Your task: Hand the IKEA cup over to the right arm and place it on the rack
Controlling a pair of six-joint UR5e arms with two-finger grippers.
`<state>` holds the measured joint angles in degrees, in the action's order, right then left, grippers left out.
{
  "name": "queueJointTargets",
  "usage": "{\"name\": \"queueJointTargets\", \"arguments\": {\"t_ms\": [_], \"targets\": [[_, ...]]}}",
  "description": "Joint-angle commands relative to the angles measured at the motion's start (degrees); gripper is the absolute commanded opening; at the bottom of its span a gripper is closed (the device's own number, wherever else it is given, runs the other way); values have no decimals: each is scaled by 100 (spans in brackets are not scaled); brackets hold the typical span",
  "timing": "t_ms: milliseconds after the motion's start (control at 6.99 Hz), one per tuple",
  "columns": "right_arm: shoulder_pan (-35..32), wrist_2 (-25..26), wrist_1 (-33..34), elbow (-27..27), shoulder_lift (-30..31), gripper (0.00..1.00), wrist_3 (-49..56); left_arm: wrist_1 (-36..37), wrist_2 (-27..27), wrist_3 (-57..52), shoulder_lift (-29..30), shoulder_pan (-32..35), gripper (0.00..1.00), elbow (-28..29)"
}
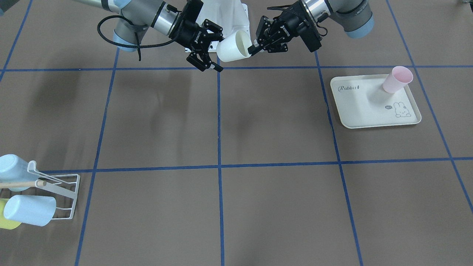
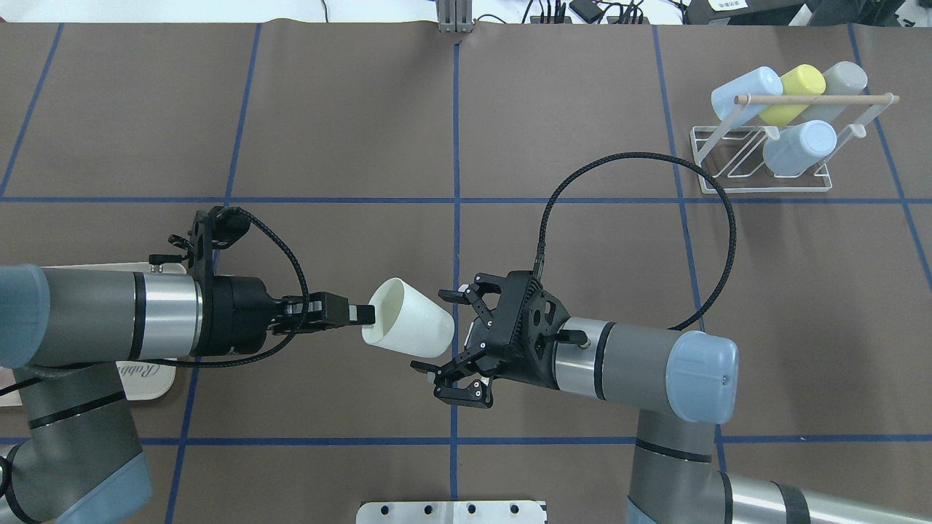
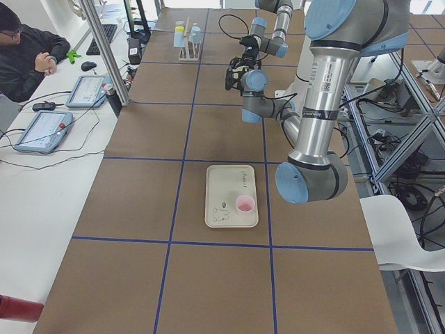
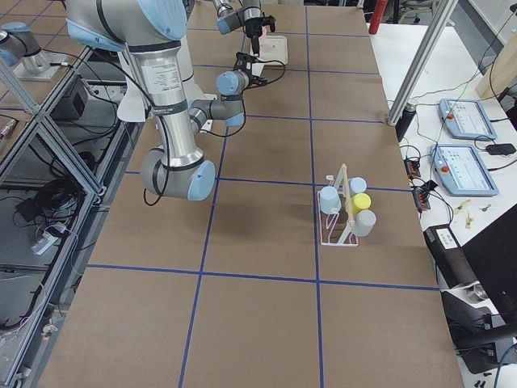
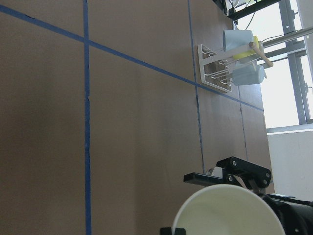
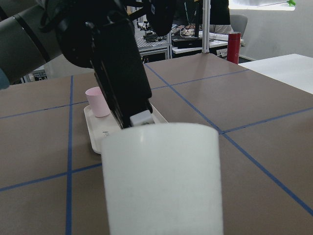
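The white IKEA cup (image 2: 408, 327) hangs on its side in mid-air between the two arms, above the table. My left gripper (image 2: 364, 314) is shut on its rim, which also shows in the front view at the left gripper (image 1: 254, 49) and cup (image 1: 232, 48). The right arm's gripper (image 2: 440, 333) is open, its fingers spread on either side of the cup's base without closing on it. The lower middle of the right wrist view is filled by the cup's base end (image 6: 161, 181). The white wire rack (image 2: 764, 175) with a wooden dowel stands at the far right.
Several cups, light blue, yellow and grey, hang on the rack. A cream rabbit-print tray (image 1: 366, 111) with a pink cup (image 1: 397, 79) lies on the left arm's side. A thick black cable (image 2: 655, 160) loops off the right wrist. A person sits at a side desk (image 3: 28, 56).
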<state>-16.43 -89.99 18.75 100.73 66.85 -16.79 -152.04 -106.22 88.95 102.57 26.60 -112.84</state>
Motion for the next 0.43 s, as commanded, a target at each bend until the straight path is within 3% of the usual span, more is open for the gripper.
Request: {"name": "queueJointTargets", "arguments": {"t_ms": [0,286], "targets": [[17,8,-38,-1,-6,96,0,-1,-4,0,17,-14,0,8],[17,8,-38,-10,-6,83,-18,-1,-12,0,17,-14,0,8]]}}
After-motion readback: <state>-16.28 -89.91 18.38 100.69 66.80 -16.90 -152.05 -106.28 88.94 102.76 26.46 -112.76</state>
